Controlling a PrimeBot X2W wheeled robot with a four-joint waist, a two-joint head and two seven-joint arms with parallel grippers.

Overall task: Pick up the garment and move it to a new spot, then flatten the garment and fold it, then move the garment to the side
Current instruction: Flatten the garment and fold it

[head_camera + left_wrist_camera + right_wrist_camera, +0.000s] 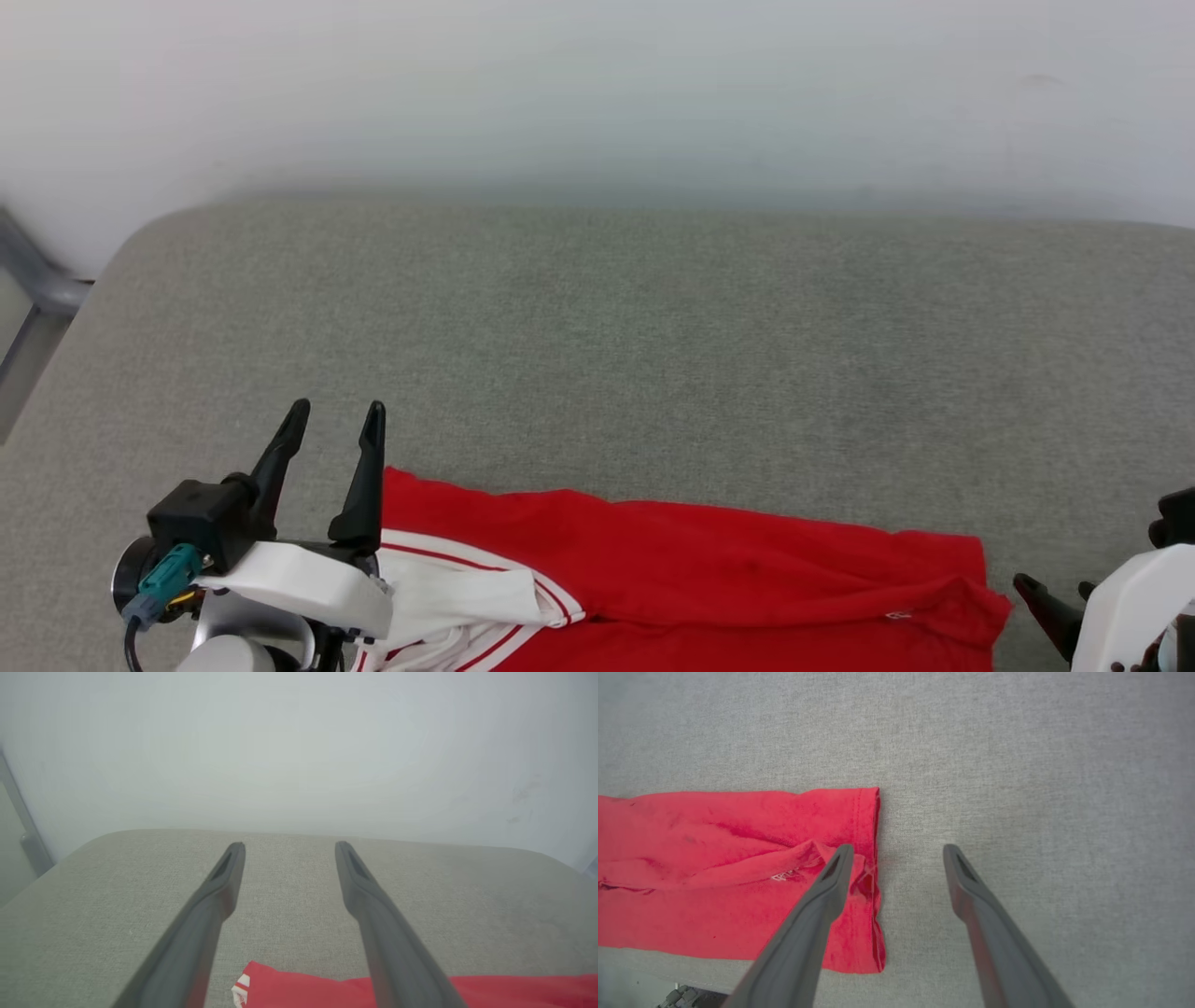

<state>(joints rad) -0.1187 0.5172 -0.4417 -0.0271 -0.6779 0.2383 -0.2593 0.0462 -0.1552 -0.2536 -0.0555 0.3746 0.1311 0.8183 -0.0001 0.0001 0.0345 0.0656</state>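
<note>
Along the near edge of the grey bench [653, 327] the garment [709, 560] lies in a long red band, with its white sleeve bunched at the left end. Our left hand [336, 411] is spread wide and empty, just beside that end. Our right hand [1055, 586] is likewise spread and empty at the hemmed right end, with one finger [831, 882] over the hem.

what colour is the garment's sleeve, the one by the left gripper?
White sleeve with red stripe trim; garment body is red. Best in the head view.
</note>
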